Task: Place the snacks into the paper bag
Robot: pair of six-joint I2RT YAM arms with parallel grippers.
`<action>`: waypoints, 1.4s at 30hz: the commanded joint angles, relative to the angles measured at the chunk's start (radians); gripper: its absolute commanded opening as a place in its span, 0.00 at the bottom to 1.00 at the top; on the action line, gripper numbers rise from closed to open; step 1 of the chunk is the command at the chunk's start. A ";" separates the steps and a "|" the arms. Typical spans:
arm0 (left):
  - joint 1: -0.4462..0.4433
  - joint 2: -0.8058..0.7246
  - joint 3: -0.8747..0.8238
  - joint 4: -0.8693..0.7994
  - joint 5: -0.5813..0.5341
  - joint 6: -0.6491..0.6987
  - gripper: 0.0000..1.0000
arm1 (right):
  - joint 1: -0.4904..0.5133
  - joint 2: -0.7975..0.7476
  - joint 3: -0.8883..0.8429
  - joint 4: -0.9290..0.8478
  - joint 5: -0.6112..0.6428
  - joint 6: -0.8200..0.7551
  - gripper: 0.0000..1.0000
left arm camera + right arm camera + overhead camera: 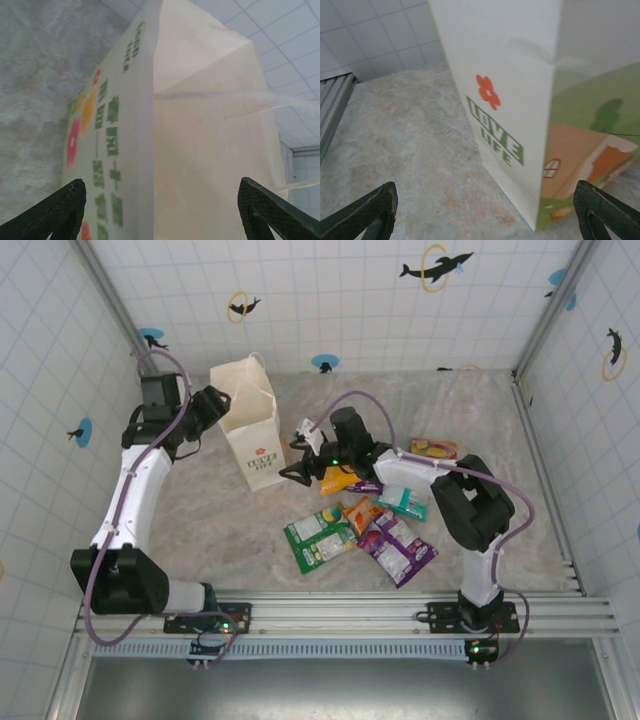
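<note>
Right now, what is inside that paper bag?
From above, the paper bag stands open, showing bare cream inner walls. Its floor is hidden by its own sides, so a packet there would go unseen. Several snacks lie outside on the table.

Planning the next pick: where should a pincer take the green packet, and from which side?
Probably its near-left edge, coming down from above at a tilt. The green packet lies flat on the table. That edge is free, while the orange packet and purple packet crowd its right side.
</note>
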 commanded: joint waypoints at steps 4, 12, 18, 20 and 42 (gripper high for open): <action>0.005 -0.163 -0.011 -0.069 -0.102 0.033 0.81 | 0.017 -0.028 -0.019 0.096 0.149 0.042 0.93; 0.005 -0.256 -0.089 -0.079 0.005 0.045 0.76 | 0.027 -0.006 -0.019 0.147 0.154 0.080 0.93; 0.005 -0.178 -0.051 -0.119 0.000 0.061 0.70 | 0.041 0.005 -0.010 0.149 0.164 0.082 0.93; 0.005 -0.156 -0.029 -0.109 -0.005 0.061 0.69 | 0.046 0.007 -0.013 0.150 0.173 0.082 0.93; 0.004 0.100 0.131 -0.108 -0.113 0.178 0.51 | 0.132 0.060 0.011 0.169 0.144 0.117 0.93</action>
